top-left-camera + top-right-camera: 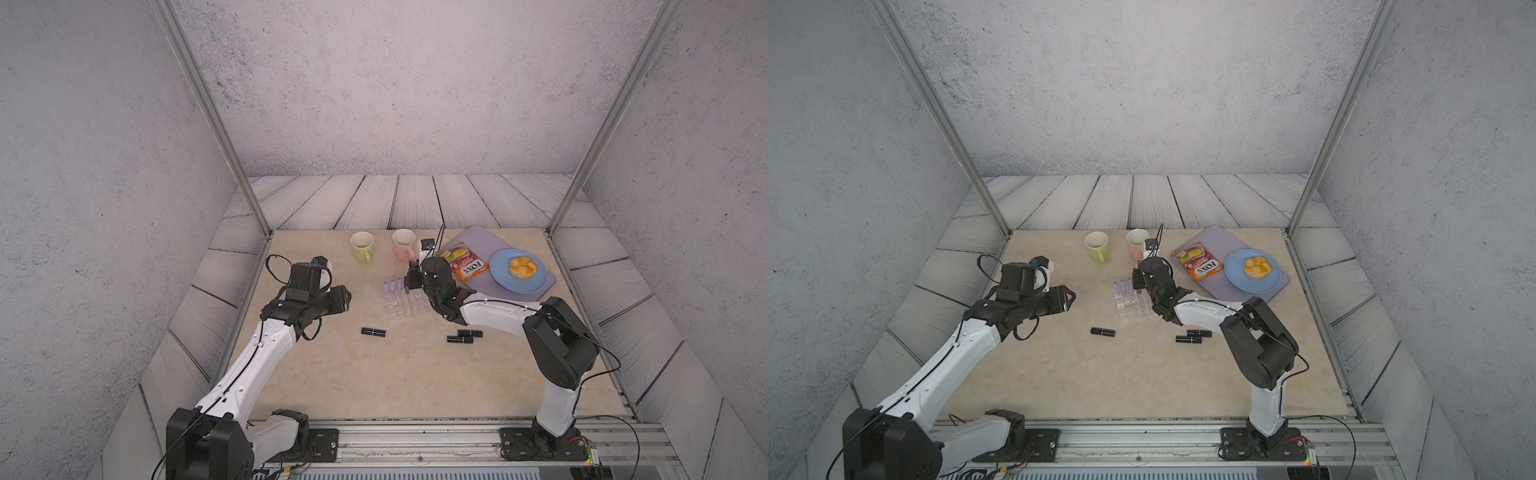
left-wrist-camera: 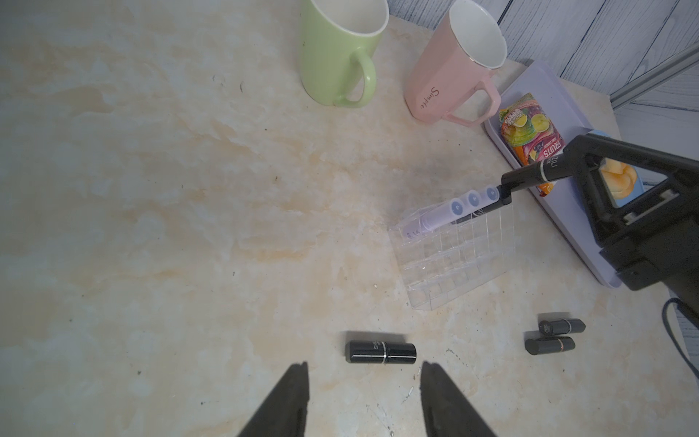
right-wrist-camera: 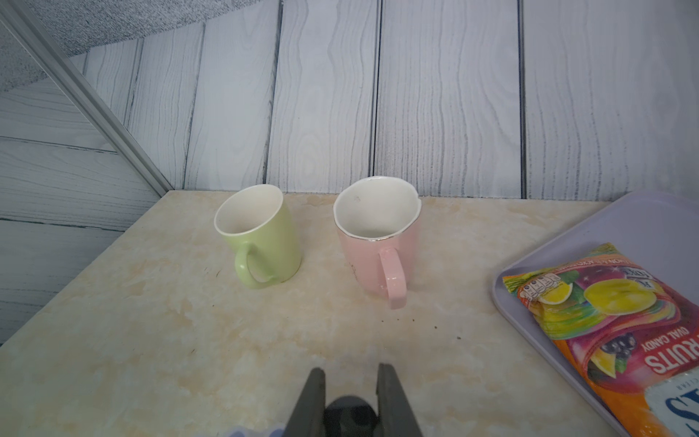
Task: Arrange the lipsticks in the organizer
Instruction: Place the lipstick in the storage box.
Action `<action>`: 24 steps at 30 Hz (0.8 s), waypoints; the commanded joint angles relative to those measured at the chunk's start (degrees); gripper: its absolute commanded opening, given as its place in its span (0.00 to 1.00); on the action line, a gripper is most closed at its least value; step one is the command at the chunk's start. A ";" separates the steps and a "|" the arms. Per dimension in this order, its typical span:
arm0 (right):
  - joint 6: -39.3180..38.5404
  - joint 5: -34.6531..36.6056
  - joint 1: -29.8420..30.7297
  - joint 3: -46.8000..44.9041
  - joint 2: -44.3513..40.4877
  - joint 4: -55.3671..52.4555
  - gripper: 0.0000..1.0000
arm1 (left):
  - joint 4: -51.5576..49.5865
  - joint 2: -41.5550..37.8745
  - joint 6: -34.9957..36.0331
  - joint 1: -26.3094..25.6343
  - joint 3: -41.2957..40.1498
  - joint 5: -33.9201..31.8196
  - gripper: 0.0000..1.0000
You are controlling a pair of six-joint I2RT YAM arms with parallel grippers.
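Lipstick (image 2: 529, 178) clamped in right tool (image 3: 351, 378) over organizer (image 2: 454, 265) (three lilac tubes (image 2: 472, 198) inside), left tool (image 2: 364, 367) spread, empty.

Bag (image 1: 1198, 262): white "FOX'S", upside down in both top views; "FRUITS" and "OVAL CANDY" in the right wrist view.
Pink mug (image 2: 450, 72): "Simple", dark script on its side.
Lying lipstick (image 1: 373, 331), at 8 o'clock from the organizer (image 1: 405, 309): "SH" in the left wrist view, rest unreadable.

Three lilac lipsticks (image 1: 391, 286) inside clear organizer (image 1: 402, 311); three black lipsticks (image 1: 373, 331) flat nearby
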 commanded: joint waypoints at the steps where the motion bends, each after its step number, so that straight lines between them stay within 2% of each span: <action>1: 1.45 0.61 -0.23 -0.86 0.04 2.43 0.00 | 1.19 0.28 0.12 0.65 -0.44 0.05 0.52; 24: 5.16 2.14 -0.67 -2.83 2.61 2.07 0.00 | 1.02 0.03 1.35 1.02 -0.61 0.57 0.51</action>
